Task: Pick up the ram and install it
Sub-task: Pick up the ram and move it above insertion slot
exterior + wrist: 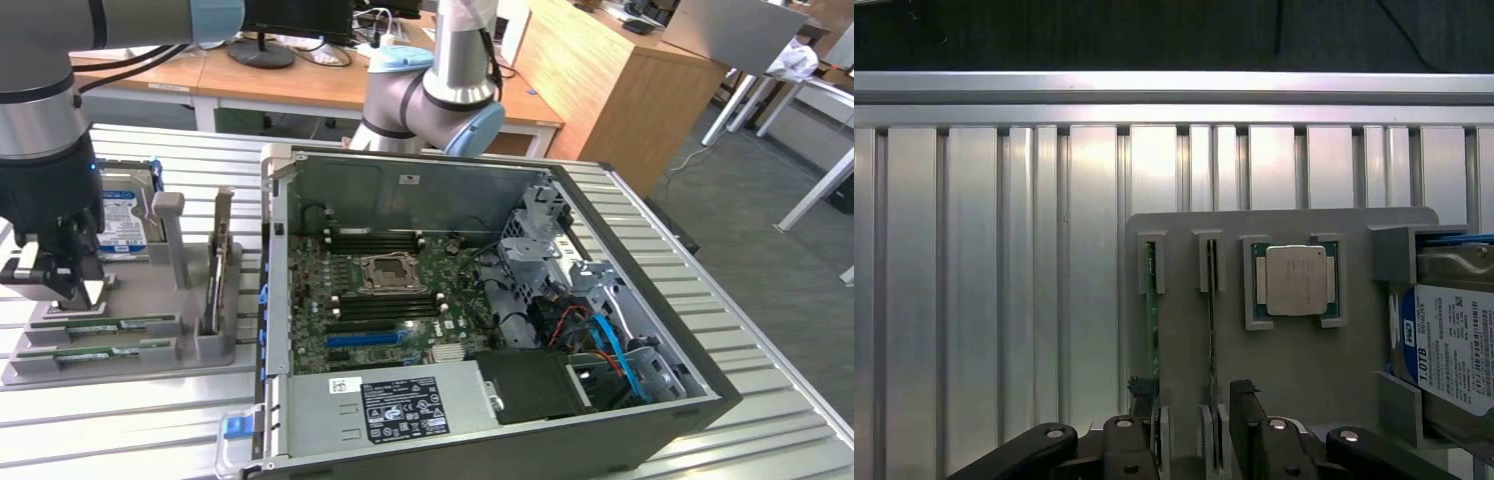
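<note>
Ram [100, 325] [1211, 320], a long, thin green stick, stands on its edge in a slot of a gray holder tray [200, 352] [1304, 370]. The tray rests on a ribbed metal surface [134, 430] [974, 300], at the exterior view's left. A second stick [94, 351] [1151, 320] sits in the neighbouring slot, parallel to it and closer to the tray's outer edge.

The claw [60, 290] [1194, 420] hangs low over the tray with its fingers spread apart and nothing gripped. In the wrist view the ram runs between the two dark fingertips [1244, 388]. Whether they touch it cannot be told.

In the wrist view a square silver processor chip [1294, 280] lies flat in a recess of the tray beside the two slots. A hard drive [123, 225] [1454, 350] with a blue and white label stands at the far end of the tray.

Beside the tray, toward the exterior view's right, an open computer case [694, 400] lies on the surface. Its green motherboard [387, 300] faces up, showing rows of dark slots around a central socket.
</note>
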Available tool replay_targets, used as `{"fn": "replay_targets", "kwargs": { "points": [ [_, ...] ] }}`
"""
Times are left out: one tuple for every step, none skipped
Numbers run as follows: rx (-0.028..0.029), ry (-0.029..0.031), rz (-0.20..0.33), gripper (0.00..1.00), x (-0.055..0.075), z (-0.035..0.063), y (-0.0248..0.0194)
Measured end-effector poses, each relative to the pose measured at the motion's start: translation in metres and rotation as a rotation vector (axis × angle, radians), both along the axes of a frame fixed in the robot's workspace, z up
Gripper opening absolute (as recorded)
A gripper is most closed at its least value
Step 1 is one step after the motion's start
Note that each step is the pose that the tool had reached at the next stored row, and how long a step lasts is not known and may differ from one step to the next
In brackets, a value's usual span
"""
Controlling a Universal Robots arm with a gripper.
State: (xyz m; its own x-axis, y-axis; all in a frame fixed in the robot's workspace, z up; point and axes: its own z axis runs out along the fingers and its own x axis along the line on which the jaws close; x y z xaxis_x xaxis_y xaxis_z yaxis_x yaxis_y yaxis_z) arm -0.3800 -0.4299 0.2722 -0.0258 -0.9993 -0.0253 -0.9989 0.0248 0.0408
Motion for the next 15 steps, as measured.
{"fn": "replay_targets", "kwargs": {
  "points": [
    [0.0,0.0,0.005,0.43,0.0001,0.0,-0.0002],
    [-0.0001,0.0,0.01,0.43,0.0,0.0,-0.0003],
    [-0.0001,0.0001,0.014,0.43,0.0,0.0,-0.0003],
    [-0.0001,0.0002,0.017,0.43,0.0,0.0,-0.0003],
    [-0.0001,0.0002,0.017,0.43,0.0,0.0,-0.0003],
    [-0.0001,0.0002,0.017,0.43,0.0,0.0,-0.0003],
    [-0.0002,0.0001,0.017,0.43,0.0,0.0,-0.0003],
    [-0.0001,0.0001,0.017,0.43,0.0,0.0,-0.0003],
    [-0.0001,0.0001,0.017,0.43,0.0,0.0,-0.0003],
    [-0.0001,0.0001,0.017,0.43,0.0,0.0,-0.0004],
    [0.0,0.0,0.017,0.43,0.0001,-0.0001,-0.001],
    [-0.0001,0.0001,0.017,0.43,0.0001,-0.0001,-0.002],
    [-0.0002,0.0,0.017,0.43,0.0001,-0.0001,-0.003],
    [-0.0002,0.0001,0.017,0.43,0.0,0.0,-0.004],
    [-0.0001,0.0001,0.017,0.43,0.0,0.0,-0.0046]
  ]
}}
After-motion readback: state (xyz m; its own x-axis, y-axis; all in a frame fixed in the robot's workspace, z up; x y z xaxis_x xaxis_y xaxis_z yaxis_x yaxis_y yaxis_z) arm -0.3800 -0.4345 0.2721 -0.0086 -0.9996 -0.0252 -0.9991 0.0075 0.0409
